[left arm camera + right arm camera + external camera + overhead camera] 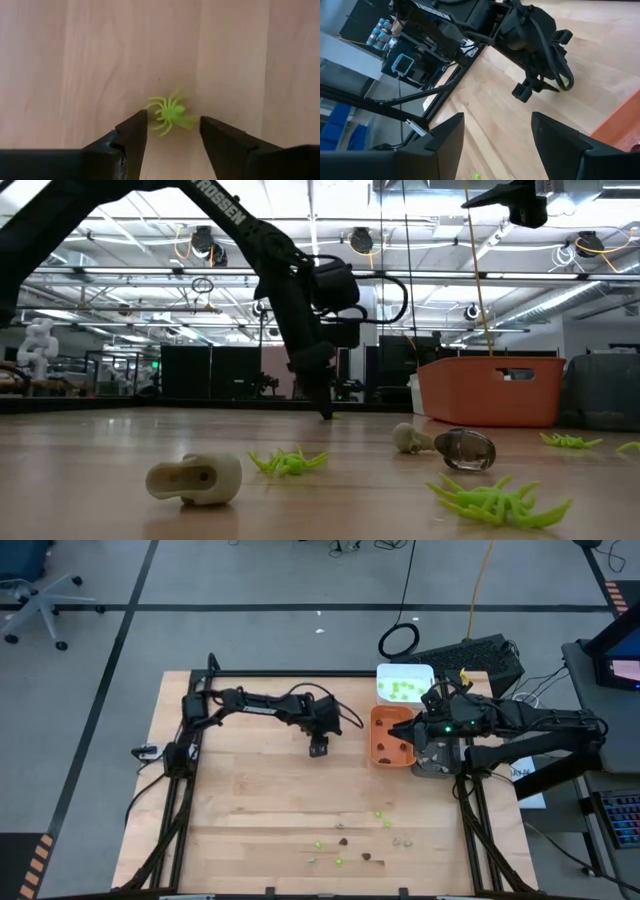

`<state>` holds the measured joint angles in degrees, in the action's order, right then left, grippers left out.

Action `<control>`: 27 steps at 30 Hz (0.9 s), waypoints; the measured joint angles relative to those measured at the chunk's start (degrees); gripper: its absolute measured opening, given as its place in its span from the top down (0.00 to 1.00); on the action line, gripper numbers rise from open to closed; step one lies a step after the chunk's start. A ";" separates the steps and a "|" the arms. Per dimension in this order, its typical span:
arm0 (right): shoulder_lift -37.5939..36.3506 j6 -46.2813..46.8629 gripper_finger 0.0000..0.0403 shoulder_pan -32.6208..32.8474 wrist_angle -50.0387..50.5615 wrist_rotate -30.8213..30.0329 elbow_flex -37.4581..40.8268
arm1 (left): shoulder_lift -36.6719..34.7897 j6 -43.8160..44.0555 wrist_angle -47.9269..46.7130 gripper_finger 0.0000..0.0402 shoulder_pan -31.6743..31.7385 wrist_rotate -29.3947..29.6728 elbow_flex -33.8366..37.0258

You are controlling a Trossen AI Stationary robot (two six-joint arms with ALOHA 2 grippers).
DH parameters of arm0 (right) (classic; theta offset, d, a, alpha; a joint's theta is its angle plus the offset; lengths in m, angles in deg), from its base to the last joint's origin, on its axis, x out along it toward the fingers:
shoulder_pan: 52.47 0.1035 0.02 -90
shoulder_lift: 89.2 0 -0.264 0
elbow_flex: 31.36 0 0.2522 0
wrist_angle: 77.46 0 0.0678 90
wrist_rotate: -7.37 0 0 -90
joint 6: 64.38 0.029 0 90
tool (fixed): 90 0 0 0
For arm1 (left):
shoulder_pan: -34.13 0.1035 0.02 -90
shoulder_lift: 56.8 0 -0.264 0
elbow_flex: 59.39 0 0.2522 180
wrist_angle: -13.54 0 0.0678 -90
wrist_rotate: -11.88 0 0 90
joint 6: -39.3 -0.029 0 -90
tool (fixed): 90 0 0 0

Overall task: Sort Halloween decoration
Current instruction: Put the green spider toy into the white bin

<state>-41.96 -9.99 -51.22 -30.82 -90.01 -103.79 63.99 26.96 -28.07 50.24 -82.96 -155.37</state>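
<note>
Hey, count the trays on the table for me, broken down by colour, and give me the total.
Orange tray: 1
White tray: 1
Grey tray: 1
Total: 3

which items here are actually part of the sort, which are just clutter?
Job:
- green spider between open left gripper fingers
- loose pieces on table
- orange tray, white tray

Not job:
- cable loop on floor
- office chair
</note>
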 joint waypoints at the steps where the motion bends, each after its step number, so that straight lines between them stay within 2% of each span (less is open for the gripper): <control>1: 0.00 0.00 0.47 0.00 0.01 0.03 0.00 | 0.31 0.00 0.81 0.51 -0.29 0.22 -0.04; 5: 0.00 0.00 0.47 -0.02 0.17 0.16 0.00 | 1.35 -0.05 2.08 0.60 -0.85 0.59 -0.03; 7: 0.00 0.00 0.47 -0.02 0.32 0.16 0.00 | 1.40 -0.02 1.97 0.70 -0.90 0.24 -0.07; 10: 0.00 -0.13 0.47 -0.02 0.35 0.16 0.00 | 1.50 -0.02 2.22 0.90 -0.98 -0.20 -0.07; 12: 0.00 -0.58 0.47 -0.02 0.33 0.16 0.00 | 1.51 0.11 2.97 0.97 -0.98 -0.86 -0.03; 20: 0.00 -3.09 0.47 -0.02 0.39 0.16 -0.01 | -0.07 1.60 3.73 1.00 -0.87 -2.77 -1.54; 27: 0.00 -4.74 0.47 -0.02 1.40 0.16 -0.04 | -7.40 3.73 3.56 1.00 -0.87 -3.28 -3.37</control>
<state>-41.96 -14.73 -51.24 -29.42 -89.85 -103.84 56.59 30.69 -24.50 49.37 -86.24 -158.74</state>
